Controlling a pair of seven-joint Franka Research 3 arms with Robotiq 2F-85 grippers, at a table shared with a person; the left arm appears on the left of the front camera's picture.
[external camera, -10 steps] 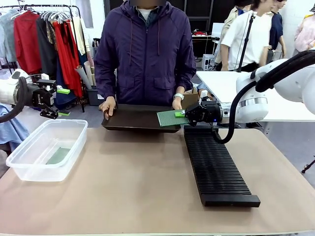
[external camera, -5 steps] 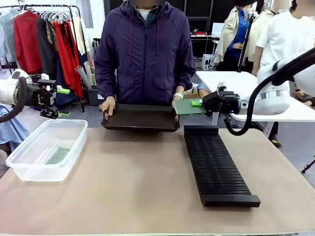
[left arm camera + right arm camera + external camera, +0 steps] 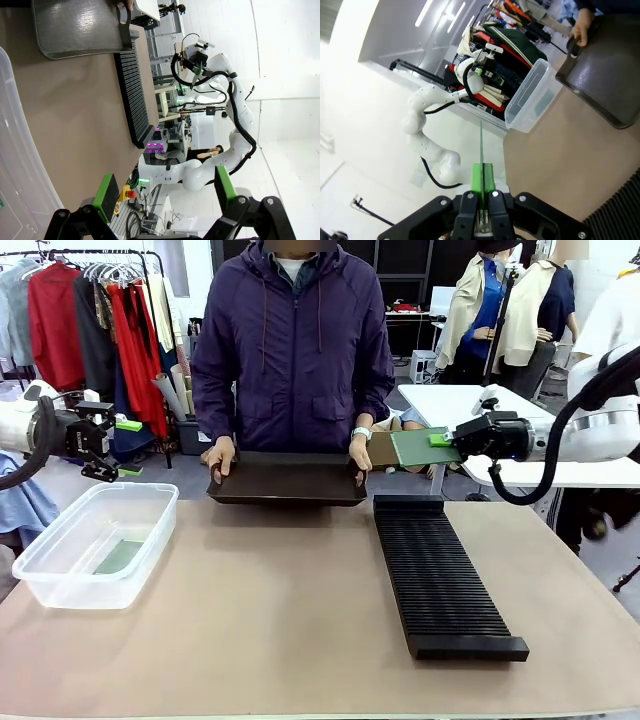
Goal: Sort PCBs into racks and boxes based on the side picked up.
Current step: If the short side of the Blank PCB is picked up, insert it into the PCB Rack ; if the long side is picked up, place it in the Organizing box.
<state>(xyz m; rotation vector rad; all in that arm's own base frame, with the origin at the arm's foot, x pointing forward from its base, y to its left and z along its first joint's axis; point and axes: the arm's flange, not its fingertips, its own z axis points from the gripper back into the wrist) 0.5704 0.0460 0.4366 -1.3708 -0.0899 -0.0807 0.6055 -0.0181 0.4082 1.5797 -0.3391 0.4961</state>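
Observation:
My right gripper (image 3: 441, 440) is shut on a green PCB (image 3: 423, 446), held flat in the air above the far end of the long black slotted rack (image 3: 437, 571). In the right wrist view the PCB (image 3: 481, 145) shows edge-on between the closed fingers of my right gripper (image 3: 482, 188). My left gripper (image 3: 127, 448) hangs open above the far left of the clear plastic box (image 3: 97, 541), which holds a pale green PCB (image 3: 119, 557). The left wrist view shows my left gripper (image 3: 165, 186) with nothing between its green pads. A person holds a dark shallow tray (image 3: 288, 481) by both ends.
The tan table mat (image 3: 270, 630) lies bare between box and rack. A white table (image 3: 470, 410) stands behind the right arm. A clothes rail (image 3: 95, 310) stands at the back left, and other people stand at the back right.
My right gripper has lifted the PCB off the tray's right end and carried it up and to the right. The left arm has not moved.

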